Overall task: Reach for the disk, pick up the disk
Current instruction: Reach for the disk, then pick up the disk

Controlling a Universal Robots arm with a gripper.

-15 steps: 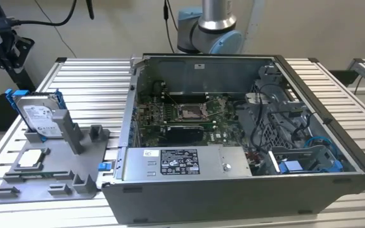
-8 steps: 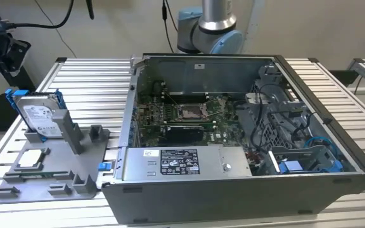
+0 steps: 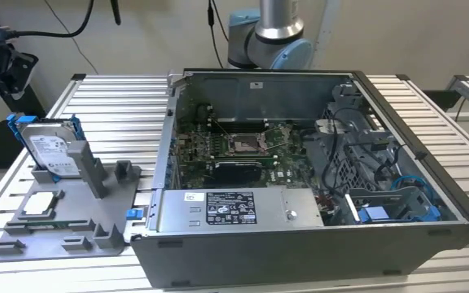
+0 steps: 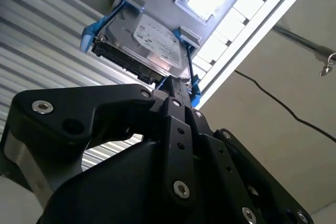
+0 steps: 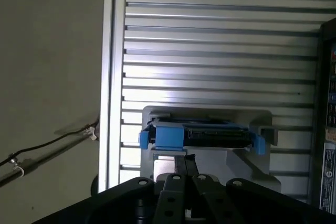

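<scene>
The disk (image 3: 49, 148) stands on edge in a slot of a grey holder (image 3: 96, 177) at the exterior view's left. Its white label faces the near side and blue rails run along its edges. In the first wrist view the disk (image 5: 202, 135) is seen edge-on, held between the holder's posts. The gripper (image 5: 187, 158) points at it from just short of its edge and does not touch it. The jaws stand together with nothing between them. In the exterior view the black gripper body is at the far left, above and beyond the disk.

A small square processor chip (image 3: 39, 204) lies flat on the holder, nearer than the disk. The holder rests on a slatted metal worktop (image 3: 120, 104). To its right an open computer case (image 3: 316, 250) shows a motherboard (image 3: 243, 143) and a grey box (image 3: 234, 209) with a black-and-white sticker at its near side. The arm's base (image 3: 271, 43) rises beyond the case.
</scene>
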